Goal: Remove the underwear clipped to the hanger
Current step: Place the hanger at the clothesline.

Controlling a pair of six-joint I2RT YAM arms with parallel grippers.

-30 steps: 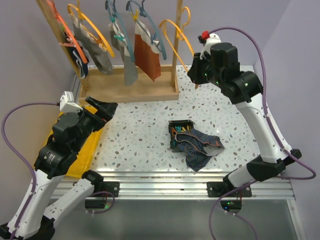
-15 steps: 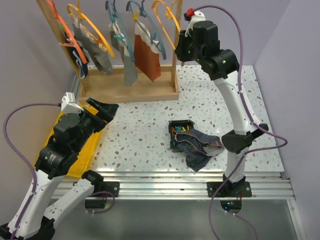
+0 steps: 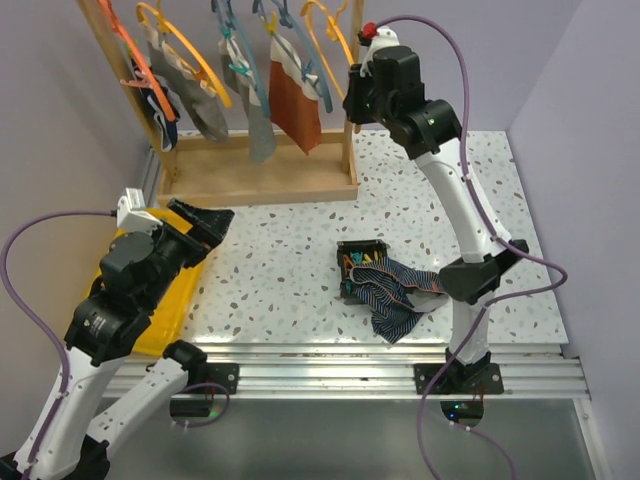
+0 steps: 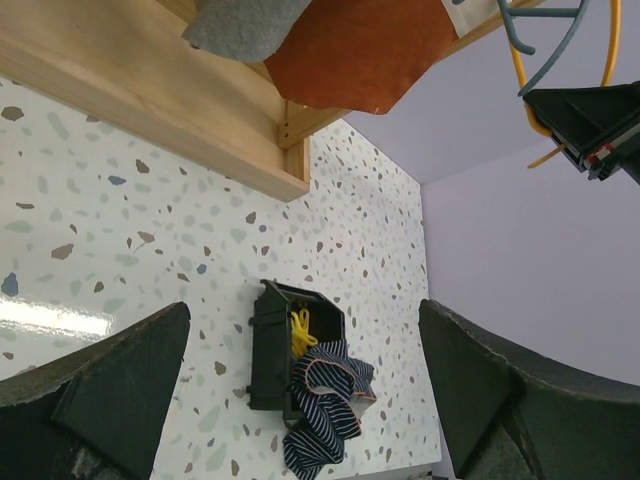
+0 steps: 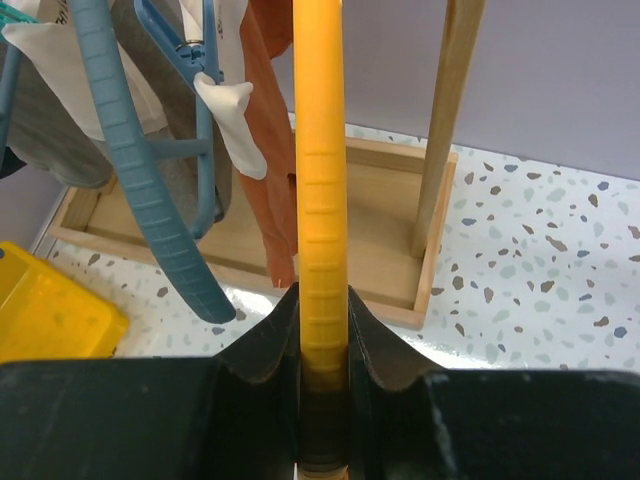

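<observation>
Top external view has most of the underwear hanging limp off hangers on the wooden rack (image 3: 262, 182) at the back of the table (image 3: 290, 270): a rust-brown brief (image 3: 297, 115) near the right post, grey briefs (image 3: 205, 112) in the middle, and a navy brief (image 3: 162, 118) with light trim at the left end. One more, a striped brief (image 3: 400, 300), lies crumpled on the tabletop, draped against a small black box (image 3: 360, 262). Right wrist view is pretty clear: the right gripper (image 5: 322, 300) is clamped tight on the yellow hanger (image 5: 320, 150), with the bar running straight up between its fingers (image 5: 268, 345) and the rust-brown cloth just behind it to the left. The left gripper (image 3: 212, 225) is held high over the near left side with its jaws spread wide, holding nothing. Compared to a second ago, the right arm has swung from off to the right of the rack up to the top of the right post, taking the yellow hanger left with it. The left arm, striped brief and box look basically unchanged.
</observation>
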